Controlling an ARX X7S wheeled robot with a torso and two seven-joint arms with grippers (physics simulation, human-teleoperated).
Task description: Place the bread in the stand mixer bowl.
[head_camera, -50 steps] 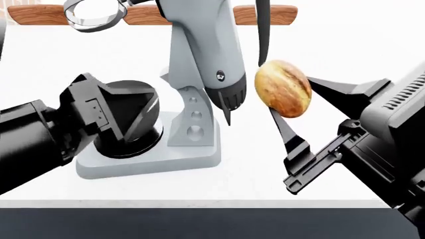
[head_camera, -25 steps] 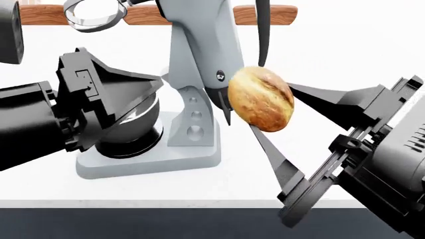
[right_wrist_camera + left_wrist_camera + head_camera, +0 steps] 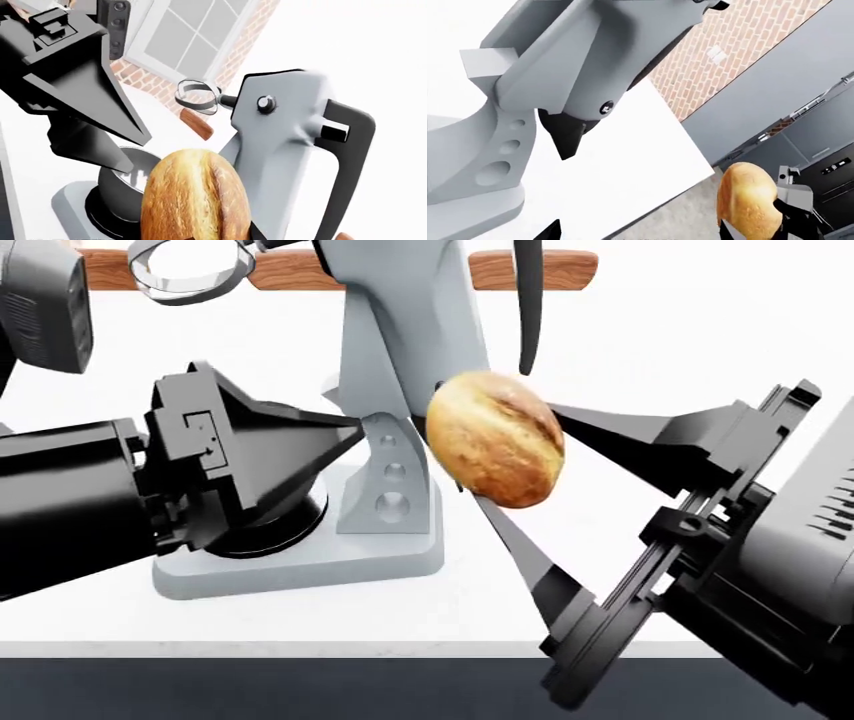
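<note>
Right hand (image 3: 514, 475) is closed on the bread (image 3: 495, 439), holding it in the air just in front of the stand mixer (image 3: 400, 350) column. Left hand (image 3: 287, 455) sits over the stand mixer bowl (image 3: 130, 172), hiding most of it; its opening cannot be determined. Mixer stands on the white bench (image 3: 694, 330).

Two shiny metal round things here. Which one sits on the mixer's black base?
The stand mixer bowl, low beside the left gripper. The other, a metal ring, is attached to the mixer's raised head.
</note>
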